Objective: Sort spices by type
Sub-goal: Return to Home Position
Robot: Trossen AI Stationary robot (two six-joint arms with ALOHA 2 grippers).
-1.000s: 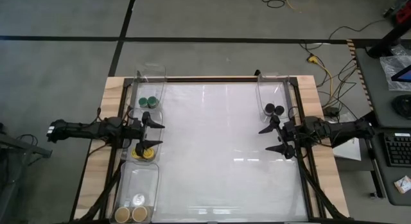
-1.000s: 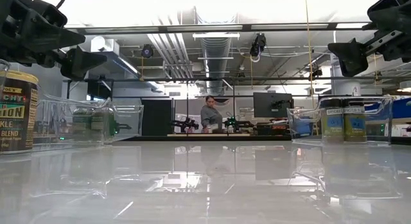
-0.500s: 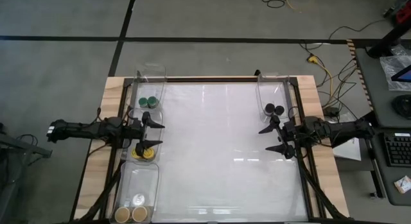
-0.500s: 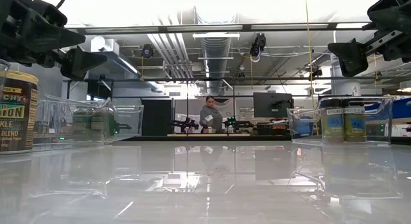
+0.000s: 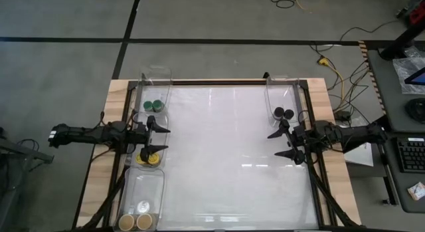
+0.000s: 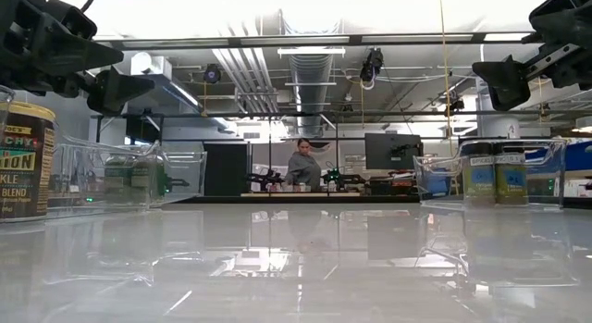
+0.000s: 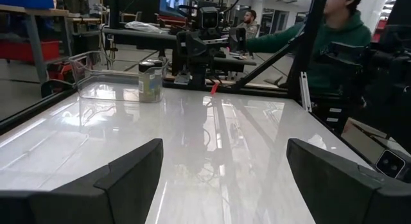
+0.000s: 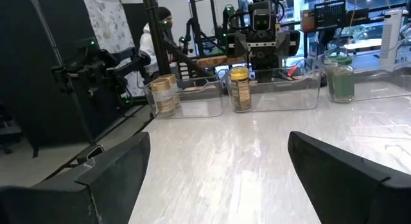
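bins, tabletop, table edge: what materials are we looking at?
Bins: clear rigid plastic, probably; spice jars show through the walls. Tabletop: white and glossy, perhaps laminate or acrylic; it mirrors the ceiling lights in the low view. Table edge: pale wood, maybe plywood; matte tan, no sheen.

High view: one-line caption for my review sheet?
Both arms flank the table, left gripper and right gripper open; green-lidded jars, yellow-lidded jars, tan-lidded jars and black-lidded jars sit in separate clear bins.

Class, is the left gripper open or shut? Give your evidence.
Open: the left gripper shows its fingers wide apart, nothing between them.
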